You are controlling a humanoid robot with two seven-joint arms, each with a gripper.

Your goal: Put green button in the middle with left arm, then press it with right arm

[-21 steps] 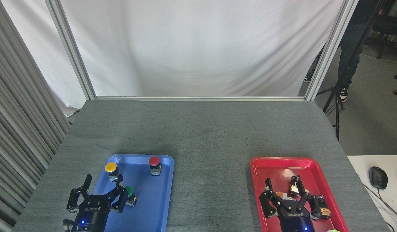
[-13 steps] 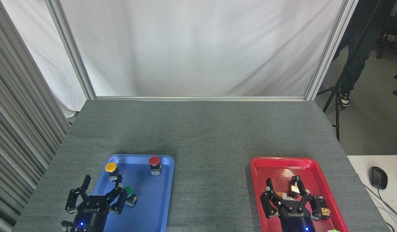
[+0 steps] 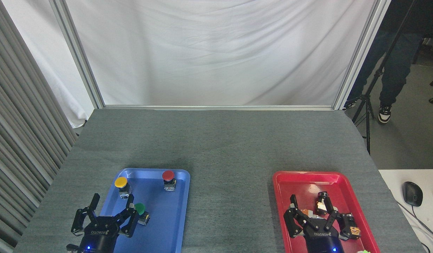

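The green button stands upright in the blue tray, just ahead of and to the right of the left gripper, its cap well below the tip of the gripper's right-hand finger. That gripper is spread wide, fingers splayed, holding nothing, and the button lies outside the span of its fingers rather than between them. To take it, I judge the gripper needs to tip downward, move over the button and lower so the fingers bracket the block base. The left arm is plainly the nearer one; the right gripper is well apart, over the red tray, also spread open and empty. The middle, bare grey tabletop, lies farther right of the left gripper, between the two trays
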